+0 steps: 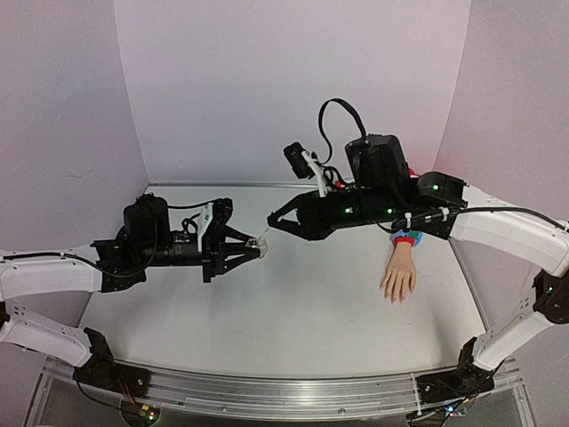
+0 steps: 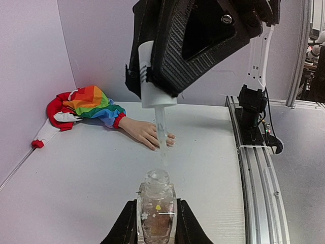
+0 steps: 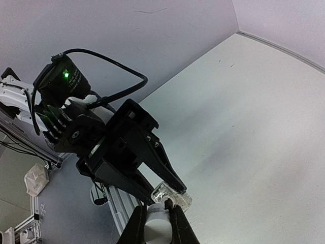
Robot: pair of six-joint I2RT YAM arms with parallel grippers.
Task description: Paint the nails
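The pale fake hand (image 1: 399, 277) lies palm down at the right of the table, its rainbow sleeve and red cuff (image 1: 407, 238) partly under my right arm. Its nails are too small to make out. In the left wrist view the hand (image 2: 144, 132) lies beyond the bottle. My left gripper (image 1: 258, 247) is shut on the small clear bottle (image 2: 157, 206), held upright with its neck open. My right gripper (image 1: 271, 220) is shut on the white cap (image 2: 152, 84). The cap's clear brush stem (image 2: 161, 133) hangs just above the bottle's neck. The right wrist view shows the cap (image 3: 156, 226) over the bottle (image 3: 171, 194).
An aluminium rail (image 1: 284, 391) runs along the table's near edge. Pale walls close the table at the back and both sides. The right arm's base (image 2: 252, 104) stands on the rail (image 2: 259, 173). The sleeve (image 2: 91, 104) lies bunched near the corner.
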